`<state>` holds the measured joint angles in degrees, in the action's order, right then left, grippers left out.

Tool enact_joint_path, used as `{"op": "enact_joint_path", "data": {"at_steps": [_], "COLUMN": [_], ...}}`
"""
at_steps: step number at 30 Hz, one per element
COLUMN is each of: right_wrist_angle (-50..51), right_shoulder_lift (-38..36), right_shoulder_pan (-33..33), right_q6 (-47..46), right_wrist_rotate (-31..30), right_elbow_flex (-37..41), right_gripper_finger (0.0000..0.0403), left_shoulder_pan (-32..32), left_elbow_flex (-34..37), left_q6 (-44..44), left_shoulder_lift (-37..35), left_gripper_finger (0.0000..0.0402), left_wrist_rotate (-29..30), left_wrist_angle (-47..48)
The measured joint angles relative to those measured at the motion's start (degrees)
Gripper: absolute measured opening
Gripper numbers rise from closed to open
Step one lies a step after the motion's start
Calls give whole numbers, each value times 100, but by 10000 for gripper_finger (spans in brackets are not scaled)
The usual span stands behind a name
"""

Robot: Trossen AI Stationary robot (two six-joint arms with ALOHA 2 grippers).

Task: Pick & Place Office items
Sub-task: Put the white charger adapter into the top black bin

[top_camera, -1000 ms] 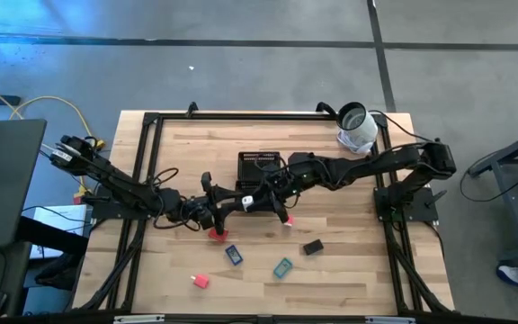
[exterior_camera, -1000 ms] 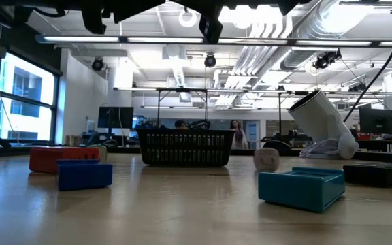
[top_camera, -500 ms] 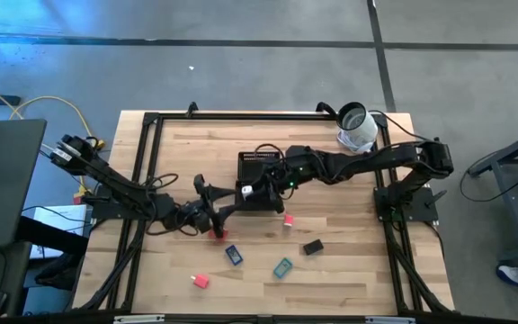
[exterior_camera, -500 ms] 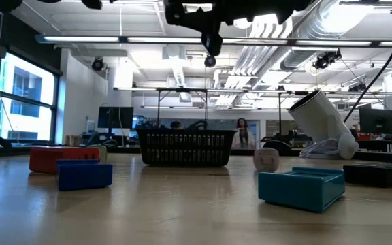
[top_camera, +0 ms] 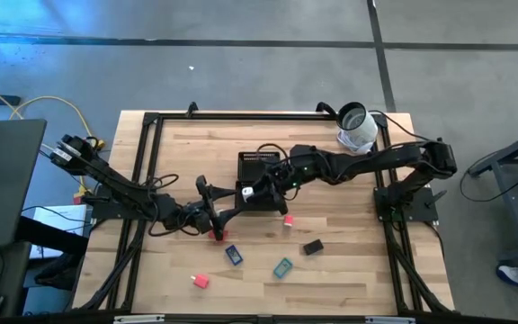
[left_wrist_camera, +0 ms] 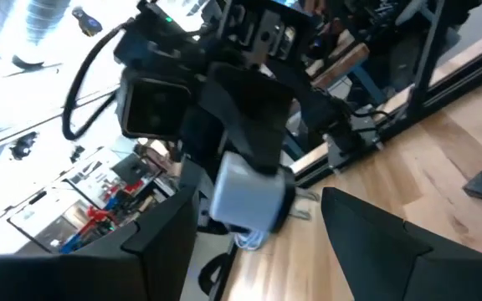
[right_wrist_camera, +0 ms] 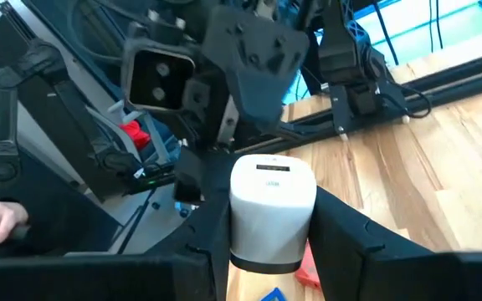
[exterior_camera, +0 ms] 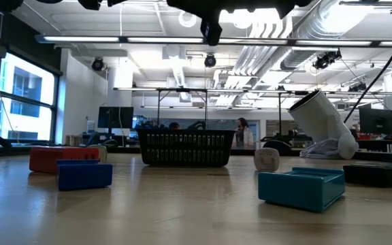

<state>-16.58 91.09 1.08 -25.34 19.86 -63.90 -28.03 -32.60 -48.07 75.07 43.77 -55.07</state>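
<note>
The step in hand looked like a pass from claw to claw above the tabletop (top_camera: 358, 270). The right claw (right_wrist_camera: 272, 230) was clamped on the white block (right_wrist_camera: 272, 201), its two fingers pressing the block's sides. The left claw (left_wrist_camera: 258, 219) faced it from close by with its fingers wide apart and nothing between them, so it appeared to have let go.

The block hung clear of the tabletop, at the near corner of the black mesh tray (top_camera: 261, 160). Its long axis seemed to run straight out of the right claw, labelled end towards the left claw.

Next, the right claw would probably need to carry the block over the tray and release it there, while the left claw backed off towards the red block (top_camera: 217, 236) lying just below it.
</note>
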Motion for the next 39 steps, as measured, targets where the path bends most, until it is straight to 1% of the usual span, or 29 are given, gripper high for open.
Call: {"op": "enact_joint_path", "data": {"at_steps": [7, 12, 16, 25, 29, 39], "right_wrist_angle": [-85, -143, -302, -295, -291, -319], "right_shoulder_lift": [-35, -35, -35, -35, -35, -34], "right_shoulder_pan": [-81, -161, -186, -184, -184, -230], "right_q6": [7, 9, 9, 9, 3, -7], "right_wrist_rotate": [-18, -23, 2, 21, 130, 143], "right_elbow_flex": [-1, -1, -2, -2, -2, -2], "right_gripper_finger": [114, 114, 114, 114, 114, 114], "left_shoulder_pan": [65, 175, 225, 247, 260, 297], "left_elbow_flex": [2, 2, 2, -178, -192, -192], "left_q6": [44, 139, 147, 136, 137, 150], "left_shoulder_lift": [0, 0, 0, 7, 7, 7], "left_gripper_finger": [246, 246, 246, 246, 246, 246], "left_wrist_rotate": [-284, -315, -577, -843, -900, -920], "left_wrist_angle": [32, 22, 22, 28, 55, 91]}}
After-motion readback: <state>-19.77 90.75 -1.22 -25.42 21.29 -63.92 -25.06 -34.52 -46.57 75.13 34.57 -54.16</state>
